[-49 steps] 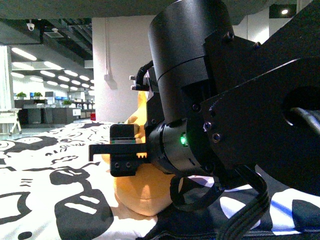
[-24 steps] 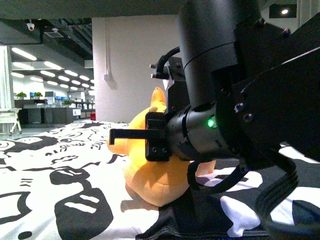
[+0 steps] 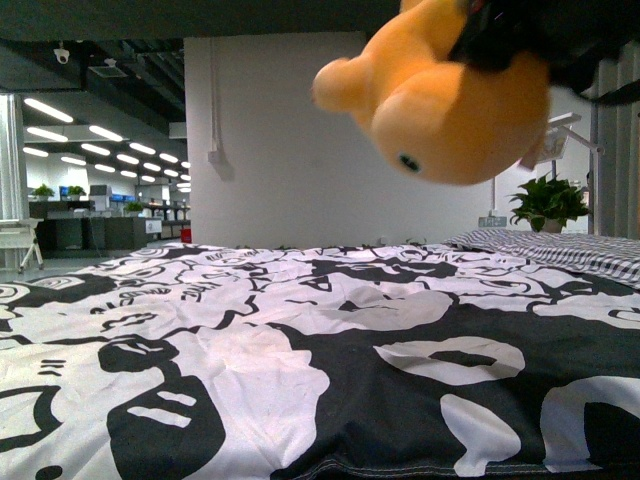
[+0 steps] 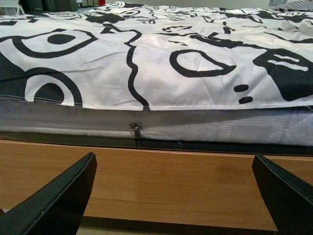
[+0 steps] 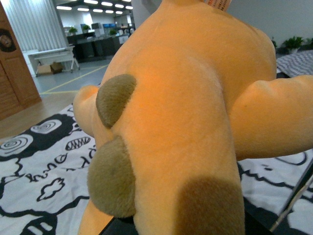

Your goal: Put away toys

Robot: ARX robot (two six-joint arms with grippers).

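The plush toy (image 3: 450,100), orange-yellow with a small dark eye, hangs in the air at the top right of the front view, well above the bed. My right gripper (image 3: 510,35) is shut on it; only black parts show at the upper edge. In the right wrist view the plush toy (image 5: 186,122) fills the frame, showing brown patches, and hides the jaws. My left gripper (image 4: 168,196) is open with nothing between its fingers (image 4: 54,200), low in front of the bed's side.
A black-and-white patterned cover (image 3: 300,350) spreads over the bed. Striped bedding (image 3: 570,250) and a potted plant (image 3: 545,205) lie at the far right. The left wrist faces the wooden bed frame (image 4: 171,181) and the mattress zipper (image 4: 135,129).
The right arm has risen from the bed with the plush toy, from low in the middle of the front view to its top right. The bed surface now shows unobstructed.
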